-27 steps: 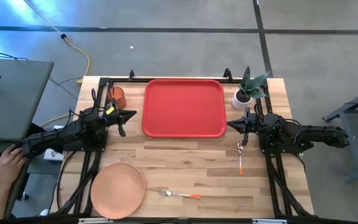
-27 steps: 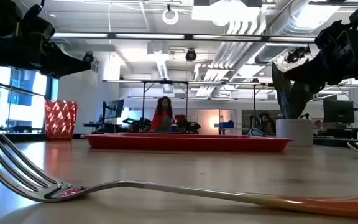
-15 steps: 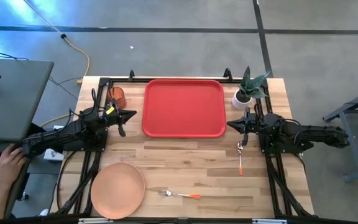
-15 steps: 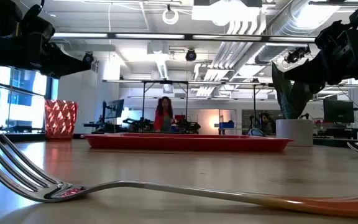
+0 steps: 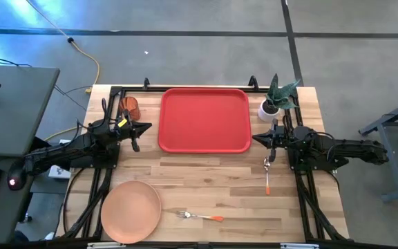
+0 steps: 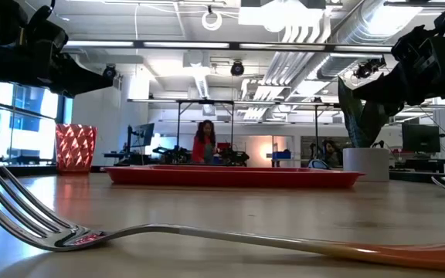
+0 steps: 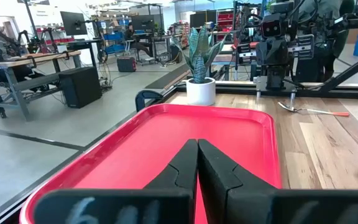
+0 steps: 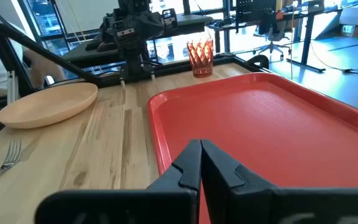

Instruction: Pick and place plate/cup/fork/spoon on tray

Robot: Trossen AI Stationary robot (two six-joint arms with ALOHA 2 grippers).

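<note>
The red tray (image 5: 204,119) lies at the table's far middle. The peach plate (image 5: 130,211) rests flat near the front left. The fork (image 5: 199,217) lies right of it, near the front edge. The spoon (image 5: 267,174) lies right of centre, its bowl toward the right gripper. The red-orange cup (image 5: 130,105) stands upright left of the tray. My left gripper (image 5: 148,127) is shut and empty at the tray's left edge (image 7: 197,146). My right gripper (image 5: 254,138) is shut and empty at the tray's right edge (image 8: 200,147).
A white pot with a green plant (image 5: 273,100) stands at the far right corner, beside the tray and behind my right arm. Bare wood lies between the tray and the table's front edge.
Both grippers have kept still. At the picture's left, off the table, a person's hand that showed earlier has gone out of view.
</note>
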